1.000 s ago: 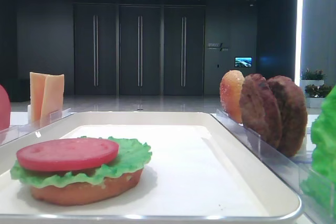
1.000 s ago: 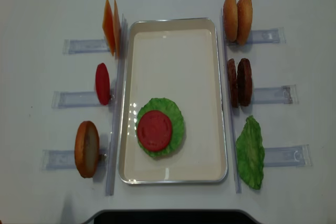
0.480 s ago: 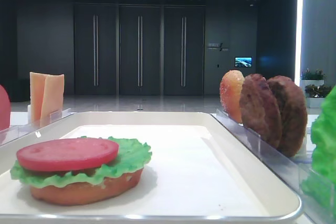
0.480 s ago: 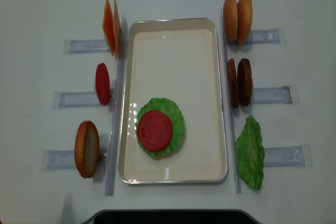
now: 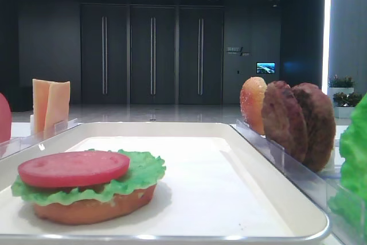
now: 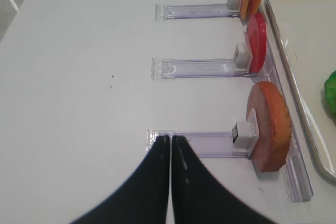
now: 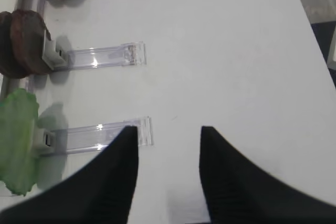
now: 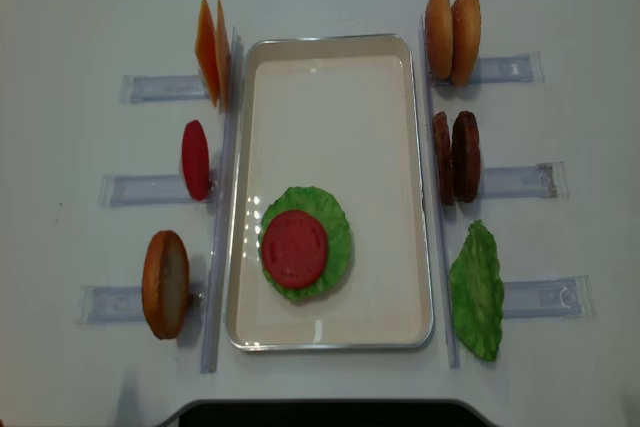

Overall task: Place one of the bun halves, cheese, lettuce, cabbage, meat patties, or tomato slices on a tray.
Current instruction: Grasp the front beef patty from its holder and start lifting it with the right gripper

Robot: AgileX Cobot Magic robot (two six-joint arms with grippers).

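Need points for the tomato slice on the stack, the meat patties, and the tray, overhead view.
tomato slice (image 8: 295,248): overhead view, centre of its red top face.
meat patties (image 8: 464,155): overhead view, top edge of the right-hand disc.
tray (image 8: 330,117): overhead view, bare cream floor in the far half.

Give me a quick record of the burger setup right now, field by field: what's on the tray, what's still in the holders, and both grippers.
tray: bun half, lettuce, tomato slice, stacked
left holders: cheese, tomato, bun
right holders: two buns, two meat patties, lettuce leaf
left gripper: shut, empty
right gripper: open, empty
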